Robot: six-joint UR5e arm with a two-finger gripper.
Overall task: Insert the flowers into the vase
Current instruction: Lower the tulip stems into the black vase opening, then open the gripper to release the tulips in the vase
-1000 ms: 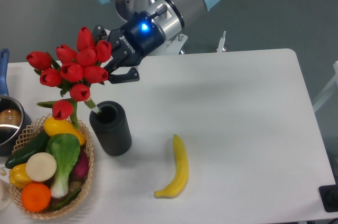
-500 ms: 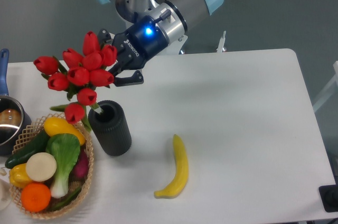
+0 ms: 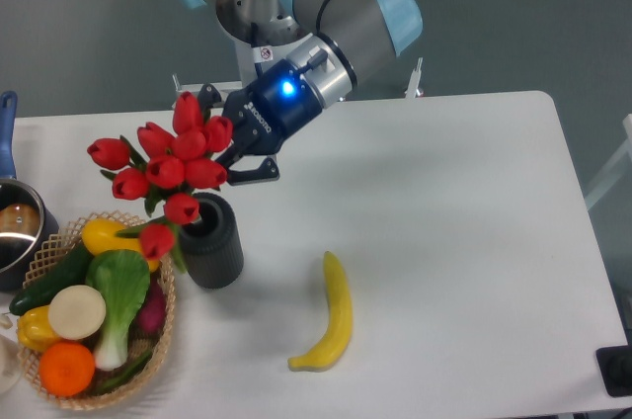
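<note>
Now, pincer: our black two-finger gripper pinches the bunch of red tulip buds with green stems and leaves from behind; one finger shows beside the blooms, the other is hidden by them.
Change: since a second ago we have carried the bunch rightward and down, so the stems now sit over the vase mouth rather than left of it.
Flowers: about ten glossy red buds fan out wider than the vase, tilted to the left; the lowest bud hangs over the basket edge.
Vase: the dark grey-black ribbed cylindrical vase stands upright just beside the woven basket of plastic vegetables and fruit.
Surface: we see a white table with a yellow banana lying near the vase; a steel pot with a blue handle sits at the left edge.
Room: a grey-green floor shows behind.
</note>
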